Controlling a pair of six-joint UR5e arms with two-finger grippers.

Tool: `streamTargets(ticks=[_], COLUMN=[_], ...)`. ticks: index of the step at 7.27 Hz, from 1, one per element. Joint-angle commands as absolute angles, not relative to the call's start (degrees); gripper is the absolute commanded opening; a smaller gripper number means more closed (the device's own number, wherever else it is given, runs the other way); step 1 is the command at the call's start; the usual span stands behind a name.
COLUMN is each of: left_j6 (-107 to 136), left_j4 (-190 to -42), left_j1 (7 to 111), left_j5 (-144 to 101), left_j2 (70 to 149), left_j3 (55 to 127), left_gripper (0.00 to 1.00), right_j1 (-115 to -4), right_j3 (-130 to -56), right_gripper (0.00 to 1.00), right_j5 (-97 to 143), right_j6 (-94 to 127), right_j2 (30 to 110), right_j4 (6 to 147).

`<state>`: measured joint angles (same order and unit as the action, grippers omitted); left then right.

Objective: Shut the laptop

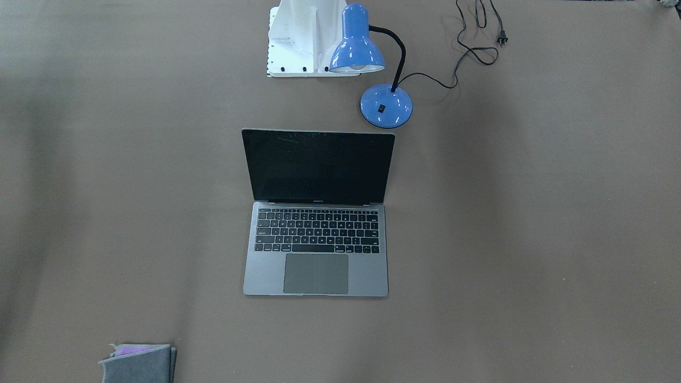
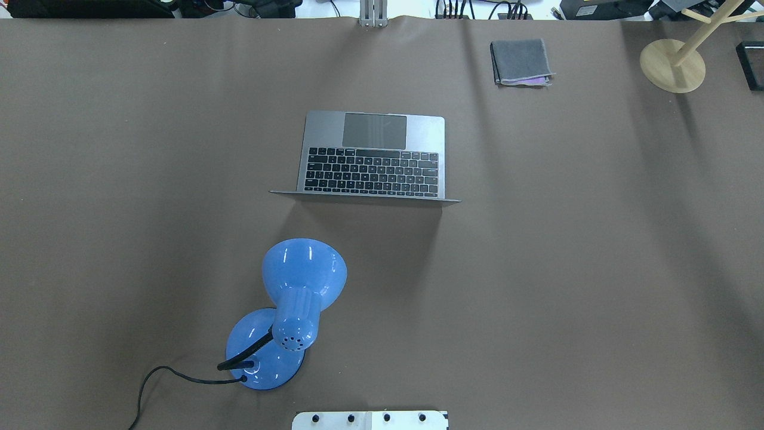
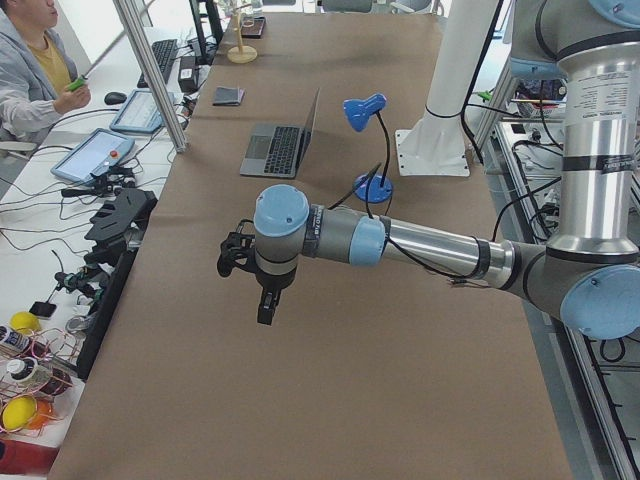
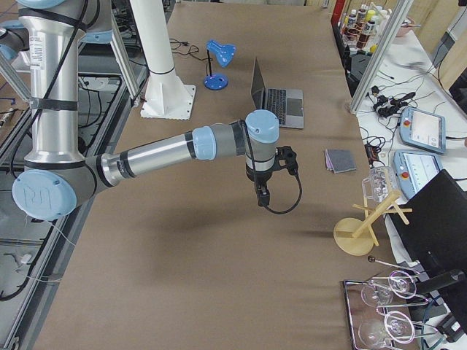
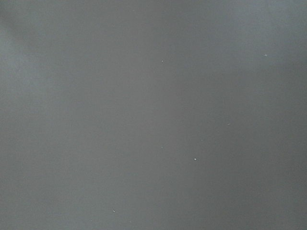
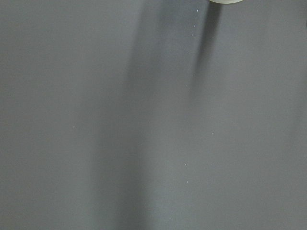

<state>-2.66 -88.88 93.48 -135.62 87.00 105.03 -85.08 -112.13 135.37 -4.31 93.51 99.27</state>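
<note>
The space-grey laptop [image 1: 316, 266] stands open mid-table, its black screen [image 1: 318, 167] upright and facing away from the robot base. From overhead its keyboard [image 2: 371, 170] shows and the lid is seen edge-on. It also shows in the exterior left view [image 3: 280, 148] and the exterior right view [image 4: 277, 95]. My left gripper [image 3: 268, 305] hangs over bare table far from the laptop. My right gripper [image 4: 263, 197] hangs over bare table on the other side, also far off. I cannot tell whether either is open or shut. The left wrist view shows only table, the right one also the edge of a pale round base.
A blue desk lamp [image 2: 286, 310] stands between the robot base and the laptop, its cord [image 1: 473, 48] trailing. A folded grey cloth [image 2: 520, 61] lies beyond the laptop. A wooden stand [image 2: 673, 64] is at the far right. The white robot base [image 1: 298, 37] is behind the lamp.
</note>
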Motion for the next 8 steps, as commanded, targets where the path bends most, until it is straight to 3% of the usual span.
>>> streamTargets(ticks=[1, 8], left_j6=[-2.8, 1.9], left_j4=[-90.6, -91.0], left_j1=[93.4, 92.7], left_j5=[-135.8, -136.4], left_j2=[85.3, 84.6], left_j3=[105.6, 105.9], left_gripper=[0.98, 0.98], right_j1=[-85.1, -85.2], right_j3=[-112.1, -111.6], right_gripper=[1.00, 1.00], right_j5=[135.5, 132.5], right_j6=[-4.2, -4.4], right_j2=[93.3, 97.8], right_j4=[99.2, 99.8])
